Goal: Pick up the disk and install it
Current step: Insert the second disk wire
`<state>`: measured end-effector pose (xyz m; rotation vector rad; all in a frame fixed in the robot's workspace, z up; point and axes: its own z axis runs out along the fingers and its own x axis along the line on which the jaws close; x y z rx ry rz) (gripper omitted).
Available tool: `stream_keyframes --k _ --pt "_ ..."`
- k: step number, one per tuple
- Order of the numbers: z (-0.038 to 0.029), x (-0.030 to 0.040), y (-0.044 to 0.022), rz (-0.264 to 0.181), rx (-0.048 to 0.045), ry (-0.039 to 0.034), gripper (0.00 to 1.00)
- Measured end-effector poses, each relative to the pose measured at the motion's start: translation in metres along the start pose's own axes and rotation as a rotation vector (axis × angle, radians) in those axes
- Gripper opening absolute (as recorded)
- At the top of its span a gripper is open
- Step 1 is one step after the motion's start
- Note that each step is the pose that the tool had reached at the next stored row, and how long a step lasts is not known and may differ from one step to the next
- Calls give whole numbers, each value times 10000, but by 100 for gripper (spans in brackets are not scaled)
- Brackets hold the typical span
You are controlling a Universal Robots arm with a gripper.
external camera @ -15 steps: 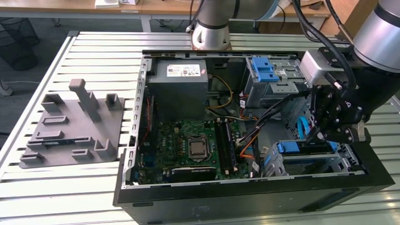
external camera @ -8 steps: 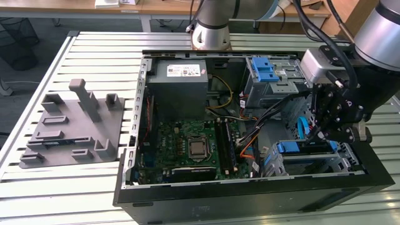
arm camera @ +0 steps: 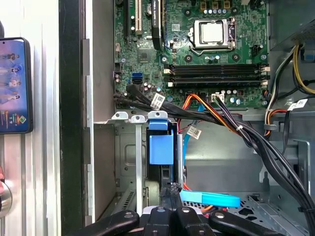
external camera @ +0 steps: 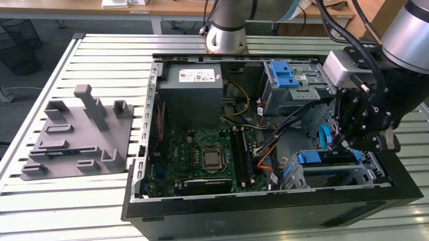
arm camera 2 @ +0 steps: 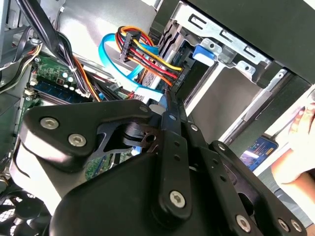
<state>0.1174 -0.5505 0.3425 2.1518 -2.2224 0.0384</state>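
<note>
Disk: sat in the lower drive bay of the computer case, blue end outward. Nearest: gripper, fingers drawn together on nothing, just above that blue end. Beyond: cable bundle, then motherboard.

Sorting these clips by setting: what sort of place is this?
Likely a robotics lab or test bench: an open computer case lies on a slatted metal table beside a grey fixture block, with desks behind.
</note>
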Motion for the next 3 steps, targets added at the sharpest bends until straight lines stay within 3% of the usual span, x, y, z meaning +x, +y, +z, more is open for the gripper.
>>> stream_keyframes --k 3 --pt "-4 0 0 0 0 1 11"
